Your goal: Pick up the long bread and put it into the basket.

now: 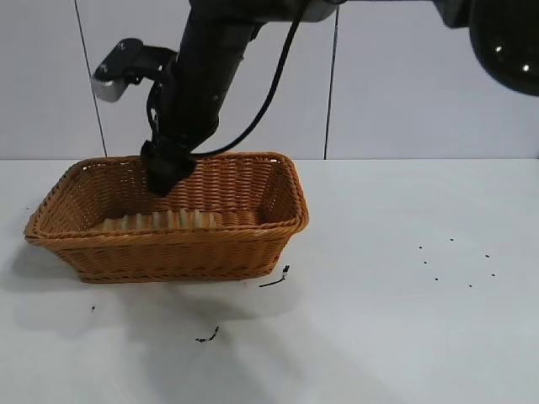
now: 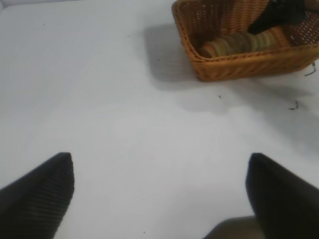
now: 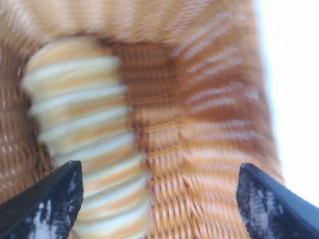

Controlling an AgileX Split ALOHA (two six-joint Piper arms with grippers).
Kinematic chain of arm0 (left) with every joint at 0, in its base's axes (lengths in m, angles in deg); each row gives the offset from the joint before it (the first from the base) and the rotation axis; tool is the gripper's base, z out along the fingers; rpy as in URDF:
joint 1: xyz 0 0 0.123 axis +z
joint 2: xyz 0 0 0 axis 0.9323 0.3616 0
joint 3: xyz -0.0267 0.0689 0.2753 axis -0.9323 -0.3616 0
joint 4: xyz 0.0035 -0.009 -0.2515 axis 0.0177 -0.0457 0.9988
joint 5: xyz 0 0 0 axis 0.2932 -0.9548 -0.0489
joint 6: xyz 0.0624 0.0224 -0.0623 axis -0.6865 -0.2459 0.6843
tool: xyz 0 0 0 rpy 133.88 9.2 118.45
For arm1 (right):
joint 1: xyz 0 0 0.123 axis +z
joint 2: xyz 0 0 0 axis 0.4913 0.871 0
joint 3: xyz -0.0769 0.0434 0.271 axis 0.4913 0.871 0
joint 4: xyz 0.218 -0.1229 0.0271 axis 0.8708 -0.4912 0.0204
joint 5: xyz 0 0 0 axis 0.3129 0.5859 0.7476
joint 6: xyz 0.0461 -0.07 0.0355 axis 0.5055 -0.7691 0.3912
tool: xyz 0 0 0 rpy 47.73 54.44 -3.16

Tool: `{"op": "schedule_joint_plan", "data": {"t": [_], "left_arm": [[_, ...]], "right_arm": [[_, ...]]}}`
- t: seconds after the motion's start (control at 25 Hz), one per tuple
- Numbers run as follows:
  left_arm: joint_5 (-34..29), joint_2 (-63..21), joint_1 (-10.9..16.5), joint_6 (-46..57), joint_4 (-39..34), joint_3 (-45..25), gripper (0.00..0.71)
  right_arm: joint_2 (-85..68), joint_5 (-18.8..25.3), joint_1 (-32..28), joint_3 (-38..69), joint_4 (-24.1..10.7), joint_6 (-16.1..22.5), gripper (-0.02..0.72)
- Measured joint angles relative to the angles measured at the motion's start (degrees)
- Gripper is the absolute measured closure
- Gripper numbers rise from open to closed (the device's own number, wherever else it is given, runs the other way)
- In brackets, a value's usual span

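The long bread [image 1: 156,221] lies on the floor of the basket [image 1: 168,252], along its near wall. My right gripper [image 1: 168,181] reaches down into the basket from above and hangs just over the bread, open and empty. In the right wrist view the bread [image 3: 84,129] lies on the wicker floor [image 3: 199,99], and the gripper [image 3: 159,174] has its fingers spread wide; one finger [image 3: 50,199] is beside the loaf. My left gripper [image 2: 159,159] is open over bare table, far from the basket [image 2: 239,64]; the bread [image 2: 237,42] also shows there.
The basket stands at the left of a white table. Small dark crumbs lie in front of it [image 1: 274,278], [image 1: 208,335], and fine specks lie at the right [image 1: 455,261]. A pale wall runs behind the table.
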Motion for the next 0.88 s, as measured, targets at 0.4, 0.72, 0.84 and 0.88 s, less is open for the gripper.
{"op": "schedule_joint_plan", "data": {"t": [0.4,0.72,0.84,0.88], "left_arm": [[0.0,0.0,0.0,0.0,0.0,0.0,0.014],[0.0,0.0,0.0,0.0,0.0,0.0,0.014],[0.0,0.0,0.0,0.0,0.0,0.0,0.014],[0.0,0.0,0.0,0.0,0.0,0.0,0.014]], "right_arm": [[-0.9,5.9,-13.3,-0.1,-4.8,11.2,0.125],[-0.9,7.7,-29.0,-0.1,-5.7,11.7,0.125],[-1.0,8.1,-32.7,-0.1,-5.3,11.9,0.125],[-1.0,8.6,-33.5,-0.1,-4.9,11.9,0.125]]}}
